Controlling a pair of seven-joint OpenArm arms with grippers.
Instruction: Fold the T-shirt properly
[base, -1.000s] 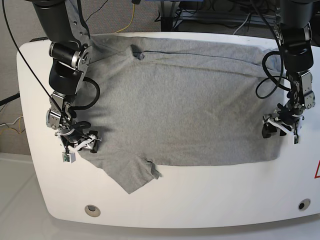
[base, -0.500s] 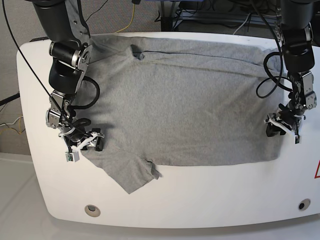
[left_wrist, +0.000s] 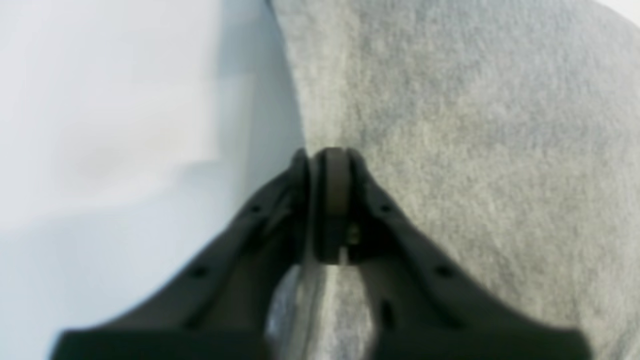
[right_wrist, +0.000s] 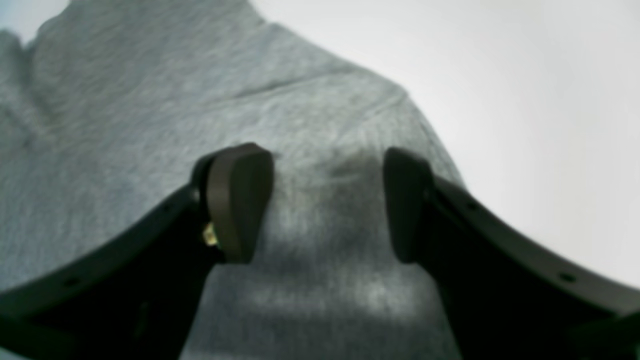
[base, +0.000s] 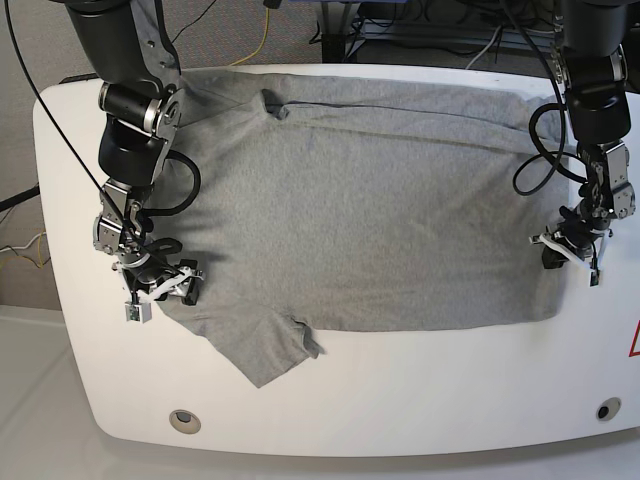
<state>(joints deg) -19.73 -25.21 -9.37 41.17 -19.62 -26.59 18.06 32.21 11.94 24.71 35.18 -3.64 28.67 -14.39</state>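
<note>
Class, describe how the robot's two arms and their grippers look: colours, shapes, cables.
Both arms are black and cylindrical with silver joints and looping black cables. The left gripper and right gripper have dark curved fingers and white fittings.

- The T-shirt (base: 360, 210) is soft heather-grey knit cloth, matt, with a fine flecked, slightly fuzzy surface.
- The desk (base: 420, 390) under the T-shirt is smooth white, faintly glossy, probably plastic or laminate.
- The left claw (left_wrist: 327, 160) on the T-shirt's edge looks like matt black plastic, though the view is blurred.
- The right claw (right_wrist: 327, 200) over the T-shirt has matt dark fingers (right_wrist: 240, 200) with smooth pads.
</note>
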